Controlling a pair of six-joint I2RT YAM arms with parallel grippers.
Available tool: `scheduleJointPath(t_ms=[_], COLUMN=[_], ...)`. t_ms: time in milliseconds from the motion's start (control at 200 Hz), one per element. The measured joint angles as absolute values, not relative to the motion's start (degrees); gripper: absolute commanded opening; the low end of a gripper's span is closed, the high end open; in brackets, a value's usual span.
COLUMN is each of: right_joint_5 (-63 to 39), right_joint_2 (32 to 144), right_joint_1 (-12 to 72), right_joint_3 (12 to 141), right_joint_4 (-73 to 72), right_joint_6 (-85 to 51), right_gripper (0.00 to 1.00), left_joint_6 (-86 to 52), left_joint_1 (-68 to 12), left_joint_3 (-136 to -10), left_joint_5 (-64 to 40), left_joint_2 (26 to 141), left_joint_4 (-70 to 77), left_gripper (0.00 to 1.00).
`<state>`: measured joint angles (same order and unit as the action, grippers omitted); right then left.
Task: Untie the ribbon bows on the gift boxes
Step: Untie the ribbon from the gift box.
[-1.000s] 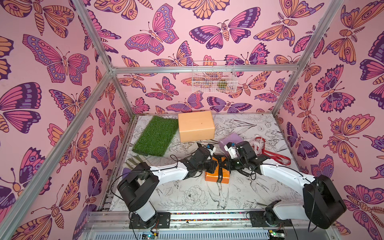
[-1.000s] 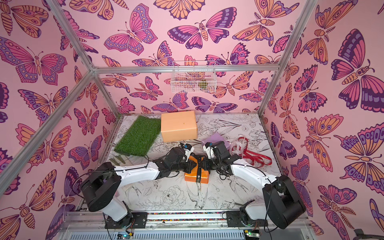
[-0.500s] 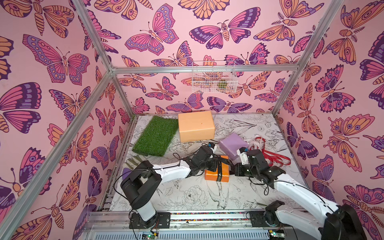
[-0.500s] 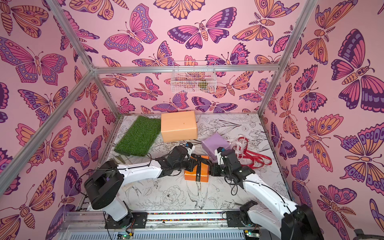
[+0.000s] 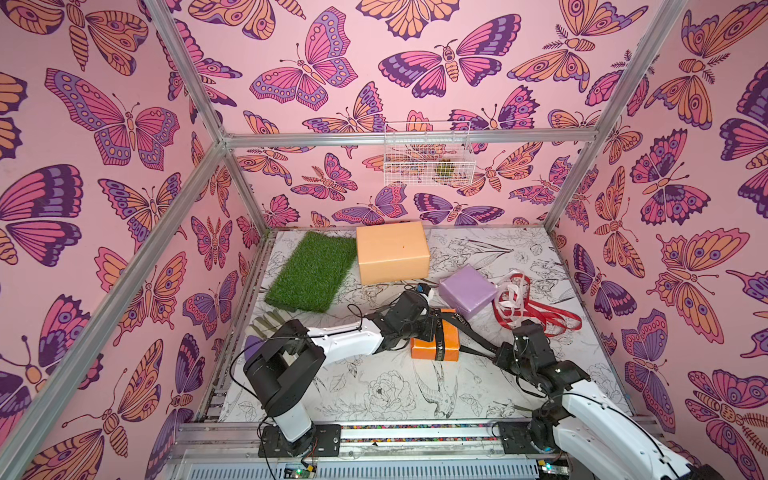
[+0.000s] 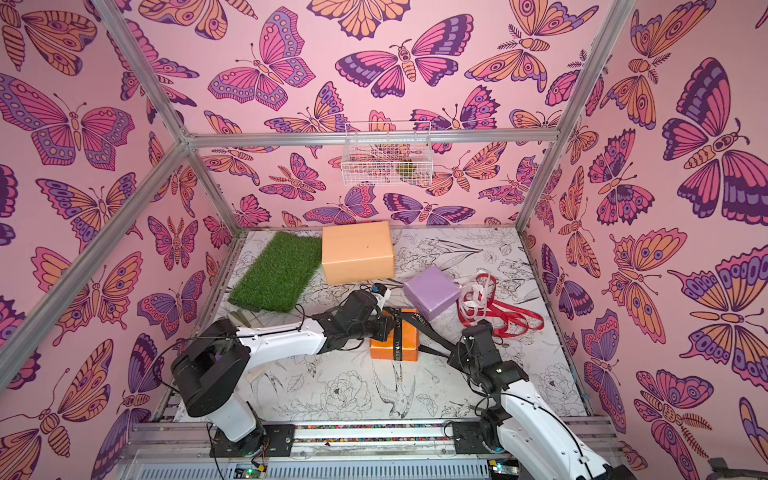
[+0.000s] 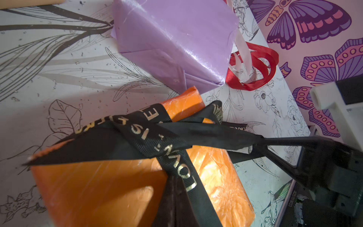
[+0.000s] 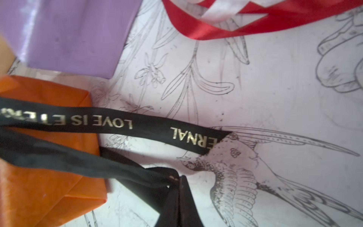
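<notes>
My right gripper (image 8: 176,179) has pulled back toward the front-right corner, fingers pinching the black ribbon (image 8: 117,121) taut. Bow on the orange box (image 5: 424,351), mid-surface, looks nearly undone. Left gripper (image 5: 431,325) stays closed on the box top. Probably the last bow.

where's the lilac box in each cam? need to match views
Top view: lilac box right of centre, just behind the orange box.
Top view: lilac box likewise, behind the orange box.
Left wrist: lilac box beyond orange box, red ribbon beside it.
Right wrist: lilac box partly cut off, next to orange box.
Shared landmark: the orange box.
</notes>
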<state>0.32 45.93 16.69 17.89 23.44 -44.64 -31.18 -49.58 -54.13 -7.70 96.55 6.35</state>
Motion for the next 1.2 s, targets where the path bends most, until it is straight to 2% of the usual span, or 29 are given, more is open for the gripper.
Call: scheduleJointPath(t_ms=[30,50,120,165,205,401,496,721,816,956,1011,1071,1156,1202], right_joint_5=[-0.1,-0.2,-1.2,-2.3,-3.8,-11.2,-13.9,-16.6,-16.9,-17.0,-17.0,-17.0,-16.7,-16.3], right_joint_2=[47.5,48.6,51.7,52.8,53.3,55.6,58.2,67.0,70.8,74.3,74.7,74.8,74.8,74.6], right_joint_1=[15.7,15.1,14.4,14.4,14.4,14.5,16.3,23.3,24.6,26.2,26.5,26.7,26.7,26.8], right_joint_3=[18.2,18.6,20.7,22.7,24.7,31.6,34.5,39.2,41.4,44.1,44.3,44.3,44.3,44.3], right_joint_4=[23.4,23.5,24.6,25.1,24.9,21.7,19.3,15.3,15.1,15.2,15.2,15.5,16.1,16.5], right_joint_6=[-44.2,-43.8,-41.4,-39.4,-37.4,-31.3,-29.1,-25.2,-23.9,-22.5,-22.1,-22.0,-21.9,-21.9], right_gripper=[0.54,0.62,0.81,0.87,0.86,0.77,0.73,0.72,0.64,0.43,0.38,0.39,0.52,0.54], left_joint_6=[-31.2,-31.2,-31.2,-31.2,-31.2,-31.4,-31.8,-29.3,-27.3,-24.0,-22.8,-21.9,-21.3,-21.2], left_joint_1=[-49.6,-49.6,-49.6,-49.6,-49.6,-49.5,-49.3,-43.5,-41.0,-40.3,-40.3,-40.3,-40.1,-40.1], left_joint_3=[-54.1,-54.2,-54.2,-54.2,-54.3,-54.8,-54.9,-55.8,-56.7,-59.2,-60.1,-61.0,-61.3,-61.3], left_joint_5=[-7.7,-7.7,-7.8,-8.0,-8.1,-10.3,-11.1,-12.4,-12.9,-14.0,-14.7,-15.3,-15.7,-15.9], left_joint_2=[96.6,96.6,96.6,96.5,96.5,94.8,92.2,86.8,87.5,90.9,92.6,94.3,95.9,96.4], left_joint_4=[6.3,6.3,6.3,6.2,6.0,3.2,0.3,-1.9,-2.4,-3.2,-3.3,-3.3,-3.5,-3.8], left_gripper=[0.0,0.0,0.0,0.0,0.0,0.31,0.38,0.4,0.41,0.44,0.45,0.45,0.45,0.45])
